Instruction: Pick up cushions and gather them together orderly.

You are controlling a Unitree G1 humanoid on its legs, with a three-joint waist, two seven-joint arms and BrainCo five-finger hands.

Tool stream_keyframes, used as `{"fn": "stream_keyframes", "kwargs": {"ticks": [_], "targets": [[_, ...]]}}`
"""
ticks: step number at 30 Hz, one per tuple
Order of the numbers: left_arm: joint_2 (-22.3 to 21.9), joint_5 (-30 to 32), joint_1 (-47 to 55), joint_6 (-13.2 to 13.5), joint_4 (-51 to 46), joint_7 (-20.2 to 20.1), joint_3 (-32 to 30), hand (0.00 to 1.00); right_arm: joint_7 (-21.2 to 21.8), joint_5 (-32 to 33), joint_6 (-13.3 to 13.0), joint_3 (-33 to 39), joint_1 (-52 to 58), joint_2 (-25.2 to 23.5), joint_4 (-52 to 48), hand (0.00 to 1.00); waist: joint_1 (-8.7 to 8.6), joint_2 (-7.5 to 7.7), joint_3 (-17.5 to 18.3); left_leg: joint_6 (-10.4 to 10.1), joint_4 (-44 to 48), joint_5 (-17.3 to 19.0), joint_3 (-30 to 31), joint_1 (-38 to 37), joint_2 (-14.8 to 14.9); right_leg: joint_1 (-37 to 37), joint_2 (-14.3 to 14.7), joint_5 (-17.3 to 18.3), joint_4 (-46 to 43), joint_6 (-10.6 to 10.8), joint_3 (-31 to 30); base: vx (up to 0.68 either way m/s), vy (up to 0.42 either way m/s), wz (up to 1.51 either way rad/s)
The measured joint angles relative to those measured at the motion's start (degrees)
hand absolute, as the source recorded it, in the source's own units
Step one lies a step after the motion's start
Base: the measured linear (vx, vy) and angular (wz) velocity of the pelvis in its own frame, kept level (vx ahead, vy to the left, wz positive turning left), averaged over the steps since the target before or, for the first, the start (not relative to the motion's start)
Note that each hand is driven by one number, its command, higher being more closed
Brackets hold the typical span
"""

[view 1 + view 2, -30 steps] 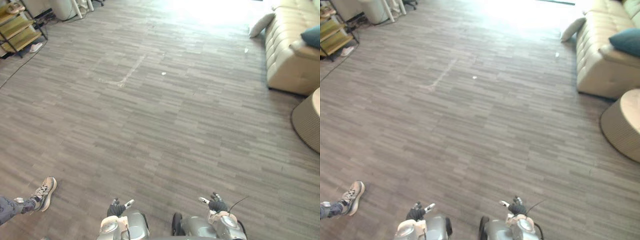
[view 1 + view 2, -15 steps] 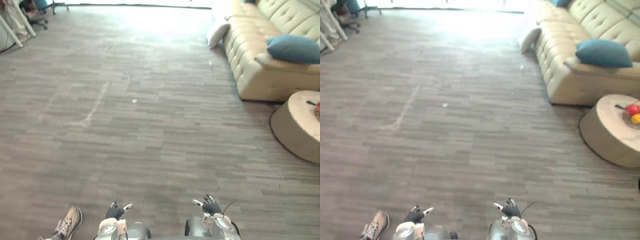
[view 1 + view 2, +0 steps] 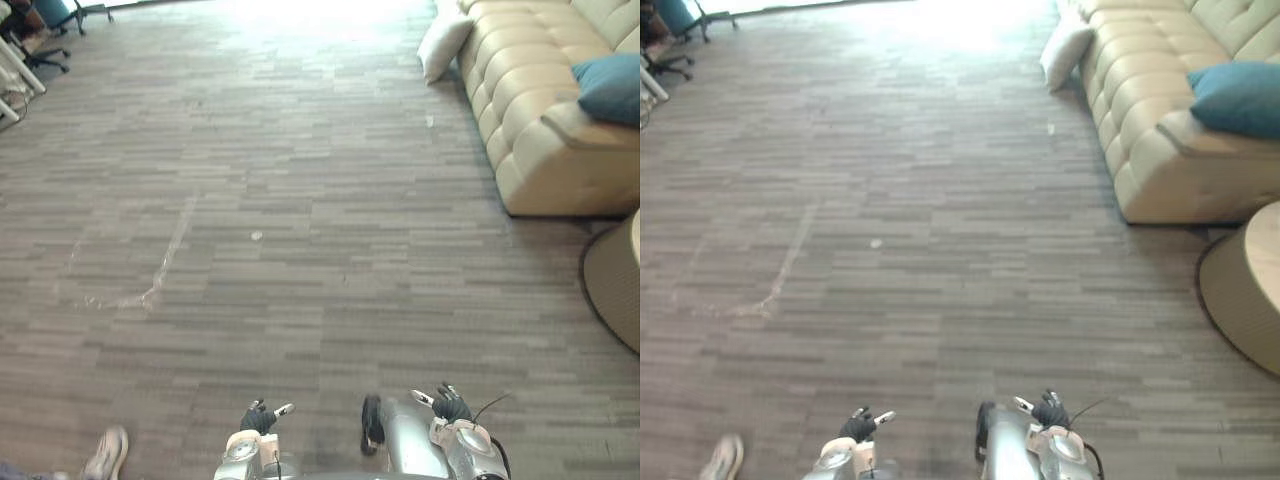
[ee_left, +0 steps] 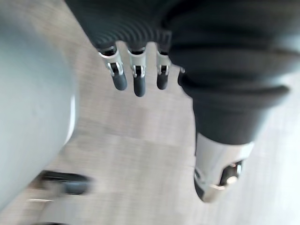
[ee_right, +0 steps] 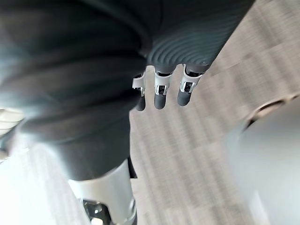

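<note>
Well, the left robot hand (image 3: 258,417) and the right robot hand (image 3: 450,405) hung low over the floor (image 3: 300,200), fingers straight and loose, holding nothing. The blue cushion (image 3: 610,88) lay on the sofa (image 3: 530,110) well ahead and right of the right robot hand, while the white cushion (image 3: 443,42) leaned against the sofa's front on the floor, farther ahead still.

A grey plank floor (image 3: 300,200) is lit brightly at its far end, and a cream tufted sofa (image 3: 520,70) is set on the right, near a round wicker table (image 3: 1240,300).
</note>
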State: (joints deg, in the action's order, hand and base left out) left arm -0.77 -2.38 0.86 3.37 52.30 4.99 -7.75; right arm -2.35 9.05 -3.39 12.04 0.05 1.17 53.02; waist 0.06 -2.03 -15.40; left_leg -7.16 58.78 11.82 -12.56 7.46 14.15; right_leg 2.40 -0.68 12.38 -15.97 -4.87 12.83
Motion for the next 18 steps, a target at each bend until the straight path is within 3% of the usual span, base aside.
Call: {"fn": "stream_keyframes", "kwargs": {"ticks": [1, 2, 3, 4, 5, 6, 7, 8, 9, 10, 11, 12, 13, 14, 15, 17, 18], "targets": [[0.02, 0.0, -0.05, 0.2, -0.36, -0.04, 0.02, 0.0, 0.0, 0.01, 0.03, -0.01, -0.15, -0.22, 0.32, 0.0, 0.3, 0.33, 0.01, 1.07, -2.77, 0.72, -1.08, 1.92, -0.29, 1.48, 0.0, -0.1, 1.67, 0.22, -0.39, 0.55, -0.013, -0.31], [-0.02, -0.06, -0.12, 0.32, -1.23, -0.06, -0.03, 0.0, -0.02, 0.04, 0.21, -0.01, -0.58, -0.67, 0.42, 0.0, 0.84, 0.28, 0.07, 1.96, -13.49, 1.62, -2.94, 5.42, -1.54, 5.08, -0.16, -0.33, 5.4, 1.09, -1.42, 0.59, 0.049, -0.44], [0.0, -0.05, -0.07, 0.37, -1.18, 0.01, -0.05, 0.0, 0.01, 0.03, 0.39, -0.01, -1.06, -0.85, 0.89, 0.0, 1.06, 0.04, 0.23, 1.45, -28.7, 0.04, -2.22, 6.55, -4.09, 7.96, -0.5, -0.43, 8.34, 2.18, -2.53, 0.73, 0.123, -0.59], [0.01, -0.06, 0.02, 0.36, -1.05, 0.08, -0.16, 0.0, 0.03, 0.0, 0.42, -0.1, -1.3, -0.91, 1.22, 0.0, 1.74, -0.45, 0.43, 0.83, -40.08, -3.35, -0.75, 6.69, -5.52, 9.99, -0.65, -0.19, 10.57, 2.98, -3.74, 0.5, 0.108, -0.52], [0.0, -0.07, 0.08, 0.35, -1.04, 0.12, -0.17, 0.0, 0.04, 0.0, 0.39, -0.25, -1.38, -0.87, 1.57, 0.0, 2.16, -0.76, 0.54, 0.38, -43.58, -4.75, 0.13, 6.96, -5.77, 10.94, -0.61, 0.0, 11.47, 3.3, -4.29, 0.48, 0.177, -0.54], [0.09, -0.08, 0.13, 0.3, -0.98, 0.2, -0.11, 0.0, -0.03, -0.11, 0.48, -0.96, -1.4, -0.48, 2.59, 0.0, 3.01, -1.19, 0.9, -0.93, -46.29, -8.65, 2.31, 8.65, -5.84, 12.39, -0.44, 0.51, 13.39, 4.09, -5.44, 0.47, 0.229, -0.69], [0.17, -0.1, 0.22, 0.31, -1.01, 0.49, -0.13, 0.0, -0.05, -0.16, 0.68, -2.34, -1.47, -0.37, 3.38, 0.0, 4.19, -0.65, 1.24, 0.5, -44.02, -14.26, 2.37, 9.45, -6.36, 14.27, -1.21, 1.85, 14.62, 5.16, -7.29, 0.72, 0.328, -0.6], [2.19, -0.04, 0.17, 0.25, -0.64, 0.64, -0.11, 0.0, 0.12, -0.23, 0.71, -3.26, -1.8, -1.42, 4.51, 0.0, 3.58, 1.73, 1.8, 3.57, -42.47, -12.95, 1.85, 9.4, -9.1, 15.04, -4.07, 2.43, 13.73, 5.73, -7.62, 0.63, 0.249, -0.35], [2.42, -0.04, 0.17, 0.18, -0.55, 0.6, -0.11, 0.0, 0.14, -0.26, 0.7, -3.24, -1.79, -1.54, 4.52, 0.0, 3.2, 2.16, 1.98, 4.69, -41.94, -12.34, 1.87, 9.44, -9.73, 14.54, -4.89, 2.24, 12.68, 5.8, -7.54, 0.66, 0.234, 0.0], [2.63, -0.03, 0.23, 0.04, -0.29, 0.77, -0.2, 0.0, 0.11, -0.3, 0.7, -3.14, -1.03, -1.36, 4.22, 0.0, 3.22, 2.9, 2.26, 7.16, -39.8, -10.31, 1.31, 8.95, -10.97, 12.46, -6.67, 1.77, 6.39, 6.84, -8.57, 0.65, 0.234, 0.04], [2.96, -0.06, 0.24, 0.07, 0.34, 0.95, -0.14, 0.0, 0.11, -0.53, 0.72, -3.12, -0.59, -1.23, 4.23, 0.0, 3.51, 3.44, 2.27, 7.57, -39.7, -8.28, 0.67, 6.87, -12.09, 10.36, -7.85, 1.94, -1.82, 7.76, -9.54, 0.64, 0.254, 0.0], [3.47, -0.12, 0.3, -0.02, 0.76, 0.98, 0.17, 0.0, 0.11, -1.04, 0.69, -2.89, 0.13, -1.19, 4.0, 0.0, 3.4, 4.13, 2.08, 7.74, -40.05, -6.03, 0.25, 4.16, -13.32, 5.68, -9.26, 0.24, -14.18, 10.35, -11.13, 0.59, 0.235, 0.05], [4.39, -0.12, 0.27, -0.11, 1.65, 1.02, 0.81, 0.0, 0.13, -2.0, 0.48, -2.76, -0.1, -1.05, 3.88, 0.0, 2.9, 4.81, 1.84, 8.14, -40.71, -3.13, 0.39, 0.0, -14.82, -1.71, -10.86, -5.9, -32.09, 13.94, -13.21, 0.71, 0.233, 0.12], [4.71, -0.07, 0.36, -0.71, 2.59, 1.04, 1.06, 0.0, 0.22, -2.11, 0.48, -2.78, 0.03, -0.8, 2.71, 0.0, 2.5, 4.86, 1.64, 8.38, -41.29, -0.87, 0.79, -4.68, -15.41, -5.72, -11.33, -5.38, -41.95, 13.15, -12.96, 0.72, 0.21, 0.11], [4.64, -0.06, 0.54, -0.99, 2.77, 1.04, 1.08, 0.0, 0.24, -2.11, 0.48, -2.81, 0.39, -0.69, 1.84, 0.0, 2.39, 4.65, 1.52, 8.49, -42.34, 0.06, 0.8, -7.51, -15.43, -7.59, -11.32, -4.4, -44.63, 12.45, -12.39, 0.61, 0.14, 0.05], [3.91, -0.05, 1.26, -1.22, 2.57, 1.03, 1.16, 0.0, 0.78, -2.09, 0.08, -2.64, 1.35, -0.73, -1.03, 0.0, 1.93, 3.3, 1.89, 8.72, -47.58, 2.18, 1.55, -15.63, -15.03, -15.28, -11.0, -0.82, -45.09, 10.01, -7.37, 0.56, 0.05, 0.07], [3.88, -0.05, 1.06, -1.26, 2.94, 1.06, 2.17, 0.0, 1.22, -2.05, -0.3, -2.17, 1.18, -0.62, -2.35, 0.0, 1.19, 2.84, 1.79, 8.99, -49.37, 3.76, 2.44, -18.6, -14.24, -19.81, -10.47, 1.2, -39.48, 8.65, -3.61, 0.62, 0.007, 0.26]]}}
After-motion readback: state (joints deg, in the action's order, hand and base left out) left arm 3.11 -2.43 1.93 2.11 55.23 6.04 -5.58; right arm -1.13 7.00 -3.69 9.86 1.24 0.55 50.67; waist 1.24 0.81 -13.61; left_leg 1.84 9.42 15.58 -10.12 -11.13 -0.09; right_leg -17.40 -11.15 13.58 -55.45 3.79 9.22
